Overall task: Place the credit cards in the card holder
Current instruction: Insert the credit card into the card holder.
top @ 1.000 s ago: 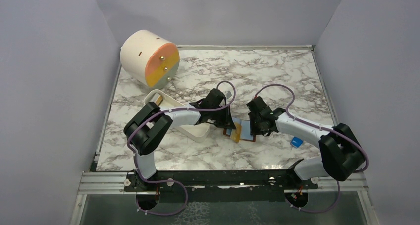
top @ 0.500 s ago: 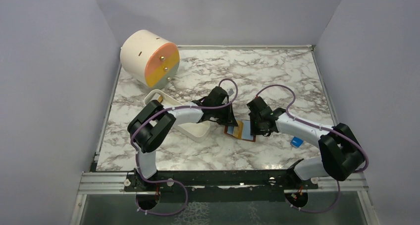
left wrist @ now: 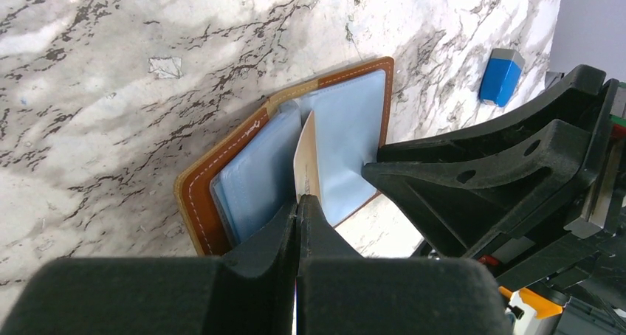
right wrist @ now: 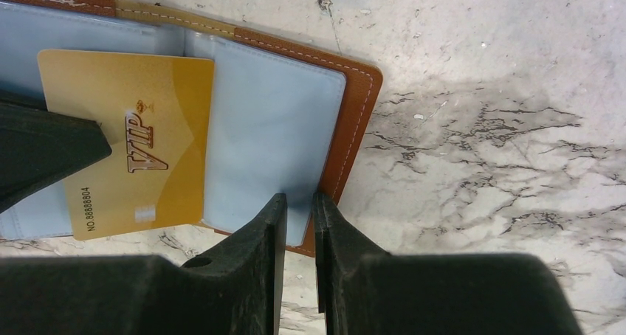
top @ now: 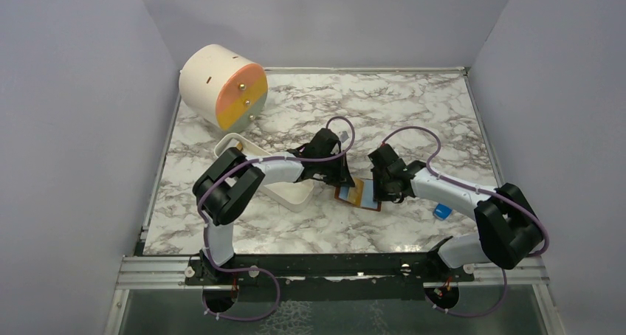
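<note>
My left tool (left wrist: 298,202) is pinched shut on the orange-yellow credit card (left wrist: 307,154) and holds it on edge over the open card holder (left wrist: 195,195), near the fold. I cannot tell whether the card touches a pocket. The holder lies flat on the marble table (top: 413,114) with its pale blue pockets up, around mid-table, just right of the white tray (top: 288,193). My right tool (right wrist: 298,199) is open around the outer edge of the holder's right-hand panel.

the card holder (left wrist: 351,139) lay open on the table (top: 413,106), a credit card (right wrist: 129,143) standing on edge over its fold. the tray (top: 291,195) sat just left, the drum (top: 221,84) behind it, the block (top: 442,212) off right.
</note>
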Controlling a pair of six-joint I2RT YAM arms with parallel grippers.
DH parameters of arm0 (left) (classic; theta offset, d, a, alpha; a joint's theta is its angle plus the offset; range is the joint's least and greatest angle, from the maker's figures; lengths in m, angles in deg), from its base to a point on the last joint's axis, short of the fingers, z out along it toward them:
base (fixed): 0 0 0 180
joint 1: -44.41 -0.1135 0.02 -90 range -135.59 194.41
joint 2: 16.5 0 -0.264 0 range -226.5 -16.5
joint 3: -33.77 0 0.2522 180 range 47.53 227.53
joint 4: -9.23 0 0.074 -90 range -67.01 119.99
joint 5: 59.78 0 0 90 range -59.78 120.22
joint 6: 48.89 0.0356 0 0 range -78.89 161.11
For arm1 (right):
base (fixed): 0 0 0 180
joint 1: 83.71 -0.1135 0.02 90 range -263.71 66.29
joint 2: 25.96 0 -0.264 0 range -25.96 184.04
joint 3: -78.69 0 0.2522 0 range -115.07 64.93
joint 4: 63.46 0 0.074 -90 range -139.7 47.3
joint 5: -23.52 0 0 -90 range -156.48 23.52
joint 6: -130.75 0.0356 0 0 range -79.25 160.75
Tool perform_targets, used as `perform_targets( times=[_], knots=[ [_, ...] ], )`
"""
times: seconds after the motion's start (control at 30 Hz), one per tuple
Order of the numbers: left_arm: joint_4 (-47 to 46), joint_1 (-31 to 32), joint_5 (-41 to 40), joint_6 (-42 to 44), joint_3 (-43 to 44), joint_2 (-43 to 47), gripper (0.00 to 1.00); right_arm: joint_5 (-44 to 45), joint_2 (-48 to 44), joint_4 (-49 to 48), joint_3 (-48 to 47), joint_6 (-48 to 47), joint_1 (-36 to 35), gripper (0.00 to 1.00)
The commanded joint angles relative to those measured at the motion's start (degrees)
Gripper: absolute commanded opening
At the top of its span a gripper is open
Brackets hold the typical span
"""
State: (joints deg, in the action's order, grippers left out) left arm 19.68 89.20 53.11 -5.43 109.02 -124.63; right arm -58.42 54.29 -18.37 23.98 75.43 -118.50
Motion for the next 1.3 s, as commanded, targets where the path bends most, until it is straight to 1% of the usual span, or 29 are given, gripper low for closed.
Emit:
perform_targets(
  times=[0.0, 0.43, 0.5, 0.63, 0.77, 0.97, 1.13, 1.27],
  knots=[
    [-2.26, -0.07, -1.89, 0.77, -0.1, -1.95, 0.0, -1.67, 0.03, -1.63, 0.97, 1.27, 0.16, 0.2],
    [-3.09, 0.03, -1.79, -0.29, -1.47, -2.8, 0.0, -1.52, 0.13, -1.8, 0.74, 1.44, 0.16, 0.2],
    [-2.84, 0.23, -3.01, 0.73, -1.71, -2.06, 0.0, -1.57, 0.06, -1.92, 0.55, 1.43, 0.16, 0.2],
    [-3.12, 0.99, -7.09, 6.01, -2.48, -0.46, 0.0, -1.72, 0.62, -2.22, -0.4, 1.29, 0.16, 0.2],
    [-3.57, 0.91, -5.63, 8.36, -2.83, -1.23, 0.0, -1.99, 1.42, -2.07, -1.38, 0.95, 0.16, 0.2],
    [-7.82, 0.97, -3.49, 5.78, -5.47, -1.9, 0.0, -2.16, 2.07, -2.42, -1.76, 1.08, 0.22, 0.2],
    [-11.23, 1.28, -4.4, 2.69, -8.03, -0.96, 0.0, -2.63, 2.14, -3.21, -1.32, 1.69, 0.19, 0.2],
    [-11.67, 1.61, -4.66, 2.13, -8.1, -1.52, 0.0, -3.59, 2.62, -3.81, -1.12, 2.05, 0.18, 0.2]
  ],
)
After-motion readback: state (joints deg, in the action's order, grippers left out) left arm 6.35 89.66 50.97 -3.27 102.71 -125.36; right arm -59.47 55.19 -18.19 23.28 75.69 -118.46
